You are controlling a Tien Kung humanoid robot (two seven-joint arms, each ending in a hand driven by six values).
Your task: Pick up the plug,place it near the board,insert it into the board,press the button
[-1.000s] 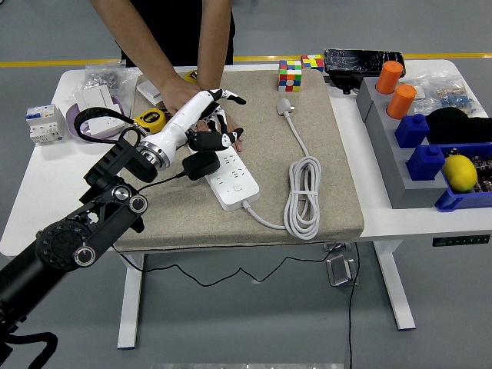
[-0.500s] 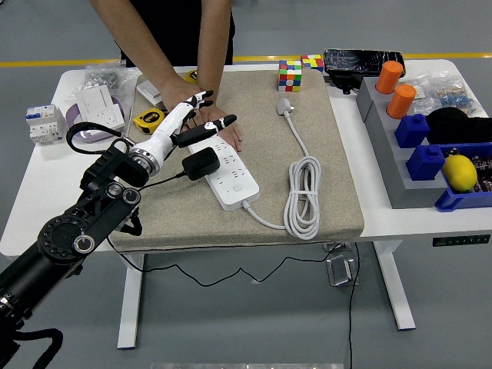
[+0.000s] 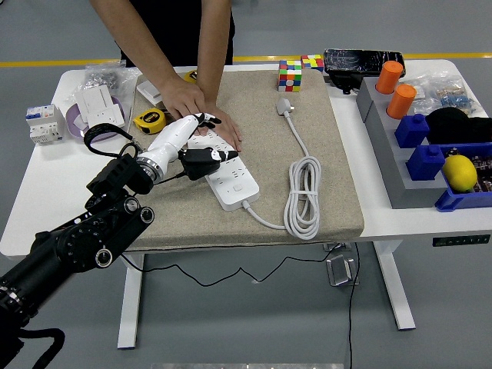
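A white power strip lies slantwise on the beige mat. A black plug adapter sits at the strip's near-left side, partly hidden under my hand, and its thin black cord runs off to the left. My left hand, white with black fingertips, reaches in from the lower left. Its fingers reach slightly bent over the strip's far part and the thumb rests on top of the adapter without closing round it. A person's two hands press down on the strip's far end.
The strip's white cable lies coiled on the mat, ending in a white plug. Rubik's cubes stand at the mat's far edge. Grey bins with orange cylinders, blue blocks and a lemon fill the right side. A tape measure and switch parts lie at the left.
My left hand drew back to the left off the strip, then came down and right, so its thumb now rests on the black adapter. The person's hands stayed on the strip.
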